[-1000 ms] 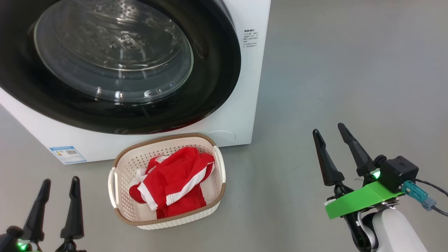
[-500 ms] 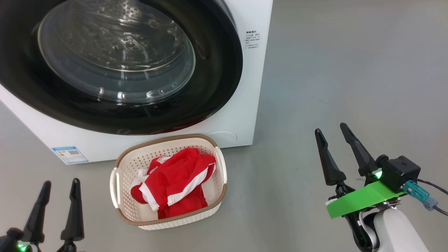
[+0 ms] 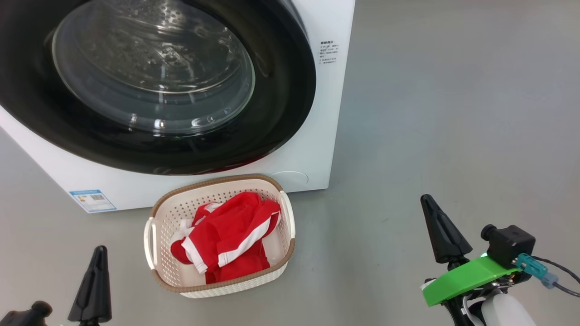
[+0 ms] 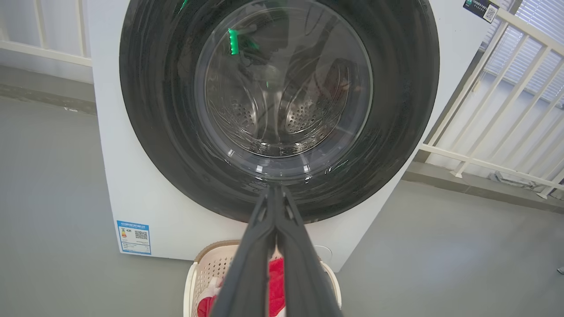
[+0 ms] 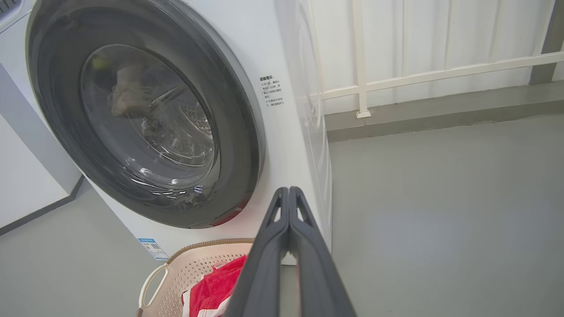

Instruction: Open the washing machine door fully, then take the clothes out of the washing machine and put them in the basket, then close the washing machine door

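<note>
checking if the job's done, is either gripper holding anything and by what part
Nothing is held. The left gripper and right gripper are both shut on nothing; the clothes lie in the basket.

In the head view the washing machine door (image 3: 281,113) runs off the top and left edges, so its full circle is not seen. The small print (image 3: 327,53) beside it and the blue label sticker (image 3: 92,200) are too small to read. The clothes (image 3: 226,240) cover most of the bottom of the basket (image 3: 235,284). The left gripper (image 3: 100,251) is cut off by the bottom edge, wrist out of frame. In the left wrist view its fingers (image 4: 251,273) hide the middle of the basket and most of the clothes, and the bottom edge cuts both. In the right wrist view a brownish smear (image 5: 128,94) in the glass is perhaps a reflection, too blurred to tell.
</note>
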